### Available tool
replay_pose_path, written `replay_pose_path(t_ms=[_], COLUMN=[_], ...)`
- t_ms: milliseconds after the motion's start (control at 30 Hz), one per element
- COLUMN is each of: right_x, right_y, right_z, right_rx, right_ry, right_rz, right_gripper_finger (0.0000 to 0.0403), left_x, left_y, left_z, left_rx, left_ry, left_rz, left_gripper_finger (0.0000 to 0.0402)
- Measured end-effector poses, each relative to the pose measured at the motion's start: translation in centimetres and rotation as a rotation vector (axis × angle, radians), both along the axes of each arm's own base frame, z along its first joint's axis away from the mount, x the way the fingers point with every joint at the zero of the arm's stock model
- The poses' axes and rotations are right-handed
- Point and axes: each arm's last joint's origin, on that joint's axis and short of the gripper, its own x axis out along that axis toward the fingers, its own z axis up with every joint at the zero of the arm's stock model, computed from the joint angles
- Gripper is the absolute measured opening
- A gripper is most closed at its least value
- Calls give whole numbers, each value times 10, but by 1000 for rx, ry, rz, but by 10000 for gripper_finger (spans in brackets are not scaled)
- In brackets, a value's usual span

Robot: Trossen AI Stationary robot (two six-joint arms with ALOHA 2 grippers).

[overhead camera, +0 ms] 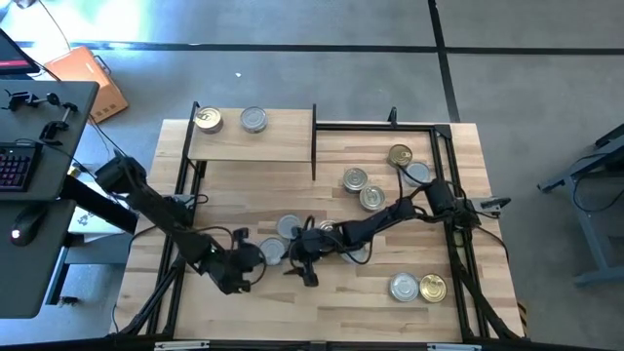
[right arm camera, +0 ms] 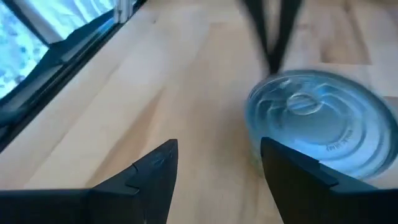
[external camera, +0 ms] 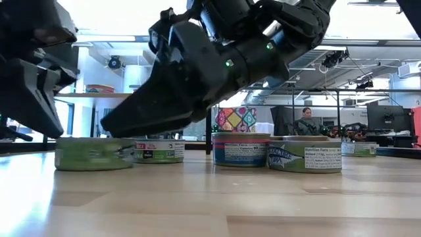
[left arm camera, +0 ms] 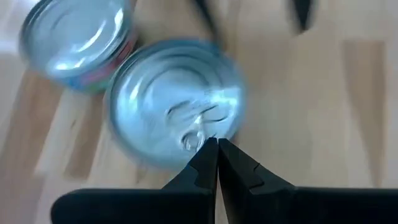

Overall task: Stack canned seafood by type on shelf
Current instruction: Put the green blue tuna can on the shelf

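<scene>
A silver-topped can [left arm camera: 177, 102] stands on the table between my two grippers, seen from above as the can [overhead camera: 273, 252]. My left gripper [left arm camera: 216, 146] is shut, its tips over the lid's edge by the ring-pull. My right gripper [right arm camera: 217, 152] is open and low over the table. The same can [right arm camera: 317, 124] stands just ahead of one of its fingers, to the side of the gap. Another silver can [left arm camera: 78, 40] stands close by. The shelf [overhead camera: 283, 144] at the far left carries a gold-topped can [overhead camera: 207, 120] and a silver-topped one [overhead camera: 253, 119]. My left gripper has its shut fingertips [left arm camera: 208, 155] at the lid's edge [left arm camera: 193, 140] near the ring-pull, slanting down from the table's left. Whether they touch the lid I cannot tell. My right gripper touches nothing that I can see.
Loose cans stand on the table: four at mid-right [overhead camera: 355, 179], [overhead camera: 371, 198], [overhead camera: 400, 155], one [overhead camera: 417, 174] by the right arm, one [overhead camera: 356, 249] under it, two near the front right [overhead camera: 404, 287], [overhead camera: 432, 288]. Bare wood lies at the front middle.
</scene>
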Motion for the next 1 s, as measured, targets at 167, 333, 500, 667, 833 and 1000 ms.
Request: replay_pose_path(t_ms=[167, 333, 500, 667, 833, 1000], right_x=[-1, 0, 0, 0, 0, 0], right_y=[3, 4, 3, 3, 3, 3], right_z=[-1, 0, 0, 0, 1, 2], right_rx=[-17, -33, -38, -38, -37, -37], right_ry=[-19, -33, -35, -36, -40, -42], right_rz=[22, -5, -31, -32, -32, -33], right_gripper_finger=[222, 222, 222, 222, 222, 222], left_x=[-23, -26, -24, -19, -8, 3], left_y=[11, 11, 11, 9, 3, 8], left_z=[10, 16, 16, 20, 20, 6], left_rx=[36, 37, 58, 109, 149, 158], left_ry=[41, -19, -61, -161, -192, -123], left_rz=[120, 160, 160, 149, 38, 48], left_gripper_finger=[3, 3, 2, 10, 66, 138])
